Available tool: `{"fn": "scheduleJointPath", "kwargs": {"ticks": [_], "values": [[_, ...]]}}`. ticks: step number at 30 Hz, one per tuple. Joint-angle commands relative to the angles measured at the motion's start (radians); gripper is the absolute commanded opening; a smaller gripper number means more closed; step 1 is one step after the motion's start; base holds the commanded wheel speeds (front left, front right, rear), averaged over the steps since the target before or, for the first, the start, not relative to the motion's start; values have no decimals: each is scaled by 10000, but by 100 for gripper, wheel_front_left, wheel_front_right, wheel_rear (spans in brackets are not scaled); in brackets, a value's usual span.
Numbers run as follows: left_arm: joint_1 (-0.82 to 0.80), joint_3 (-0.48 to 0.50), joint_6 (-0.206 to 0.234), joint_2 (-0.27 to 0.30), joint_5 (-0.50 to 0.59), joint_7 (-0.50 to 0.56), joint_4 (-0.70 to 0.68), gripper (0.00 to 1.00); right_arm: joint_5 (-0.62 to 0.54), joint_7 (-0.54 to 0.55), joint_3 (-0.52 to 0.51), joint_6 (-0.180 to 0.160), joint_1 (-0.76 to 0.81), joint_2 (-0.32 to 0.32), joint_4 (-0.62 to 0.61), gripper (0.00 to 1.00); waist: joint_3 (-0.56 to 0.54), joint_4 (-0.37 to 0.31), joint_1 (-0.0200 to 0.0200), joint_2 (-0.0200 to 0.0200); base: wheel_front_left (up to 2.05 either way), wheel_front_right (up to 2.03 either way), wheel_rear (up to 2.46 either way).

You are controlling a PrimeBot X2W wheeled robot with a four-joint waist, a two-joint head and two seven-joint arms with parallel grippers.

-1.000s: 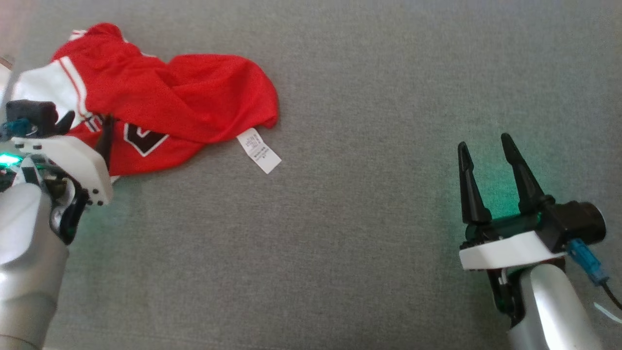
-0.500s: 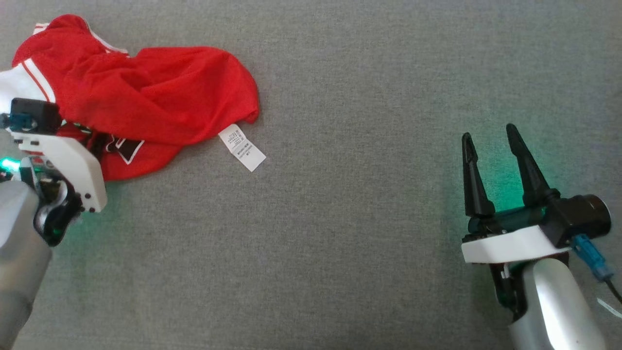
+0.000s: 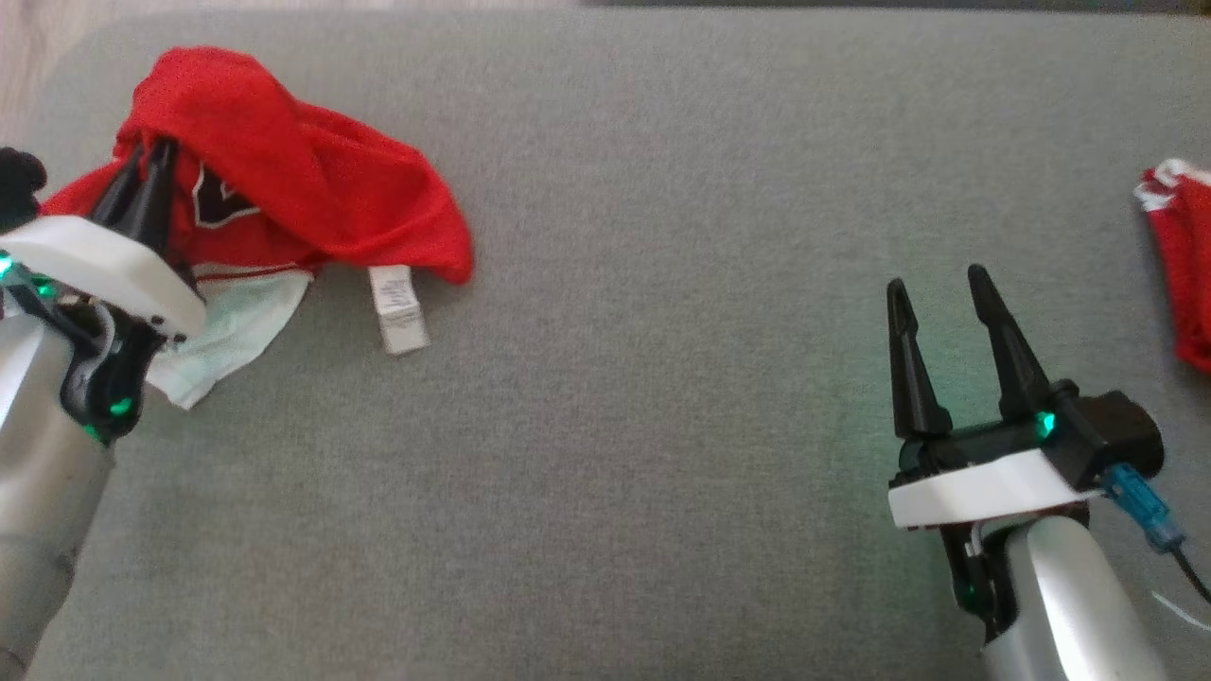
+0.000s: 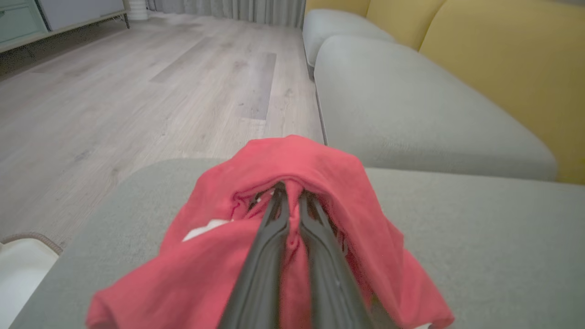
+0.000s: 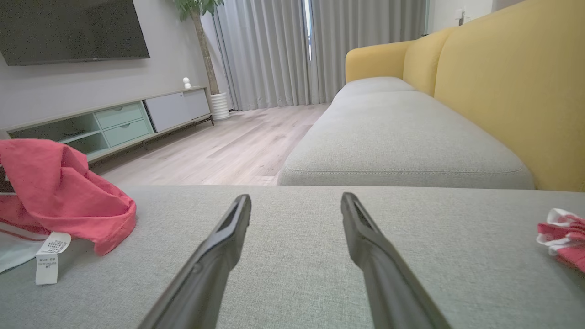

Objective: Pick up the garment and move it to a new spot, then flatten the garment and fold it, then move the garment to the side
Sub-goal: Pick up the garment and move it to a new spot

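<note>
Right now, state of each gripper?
Left gripper: shut on the crumpled red mesh garment.
Right gripper: open, holding nothing, over the grey fabric cushion.

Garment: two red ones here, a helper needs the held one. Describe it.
On the grey cushion, look left. The garment there is pinched by the left end effector. Unlike the other red piece, it shows a white tag.
</note>
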Motion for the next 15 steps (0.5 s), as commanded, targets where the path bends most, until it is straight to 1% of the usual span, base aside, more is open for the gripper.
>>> {"fn": "scheduleJointPath", "kwargs": {"ticks": [1, 3, 6, 10, 15], "values": [[-440, 579, 19, 337, -141, -227, -357, 0, 105, -109, 297, 65, 24, -22, -224, 100, -462, -237, 1, 0, 0, 0, 0], [-322, 586, 59, 132, -261, -271, -702, 0, 202, -109, 325, 65, 90, -22, -158, 100, -676, -340, 1, 0, 0, 0, 0], [-144, 480, 282, -131, -266, -265, -1434, 0, 343, -109, 393, 65, 141, -22, -127, 100, -918, -530, 1, 0, 0, 0, 0], [115, 312, 818, -595, -280, -178, -2568, 0, 523, -109, 470, 65, 144, -22, -125, 100, -1104, -834, 1, 0, 0, 0, 0], [239, -9, 1580, -1310, -129, -85, -3766, 0, 706, -109, 585, 65, 129, -22, -158, 100, -1141, -1282, 1, 0, 0, 0, 0]]}}
